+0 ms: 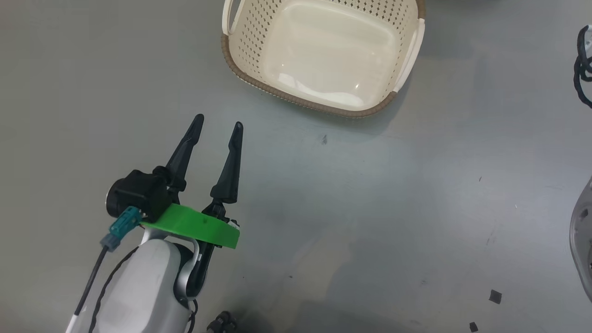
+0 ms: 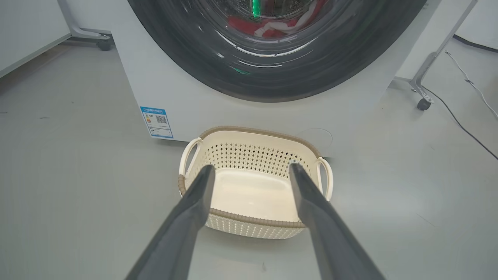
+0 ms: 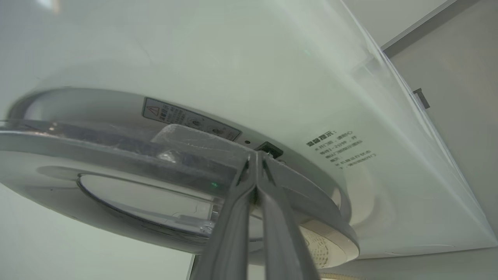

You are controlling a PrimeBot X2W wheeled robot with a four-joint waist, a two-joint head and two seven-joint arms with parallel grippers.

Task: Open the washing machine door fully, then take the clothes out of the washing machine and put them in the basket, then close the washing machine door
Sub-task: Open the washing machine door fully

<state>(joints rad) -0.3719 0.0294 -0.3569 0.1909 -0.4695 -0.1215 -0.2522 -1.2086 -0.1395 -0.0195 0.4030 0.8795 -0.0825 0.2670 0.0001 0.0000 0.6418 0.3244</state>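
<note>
The washing machine (image 2: 175, 85) stands white behind the cream basket (image 2: 256, 130), which sits empty on the floor right before it. Red and white clothes (image 2: 249, 27) show through the glass of the washing machine door (image 2: 272, 85) with its black rim. My left gripper (image 2: 251, 166) hangs open and empty just short of the basket (image 1: 296, 99); the head view shows the left gripper (image 1: 218, 121) at the lower left. My right gripper (image 3: 256, 155) is shut, its tips at the edge of the door (image 3: 116, 155) by the latch. A gap shows between door and machine front (image 3: 233, 58).
A wheeled stand leg (image 2: 424, 103) and a black cable (image 2: 459, 120) lie right of the machine. Another caster (image 2: 103, 44) is at its left. A black cable bundle (image 1: 583, 69) and a grey curved part (image 1: 582, 231) sit at the head view's right edge.
</note>
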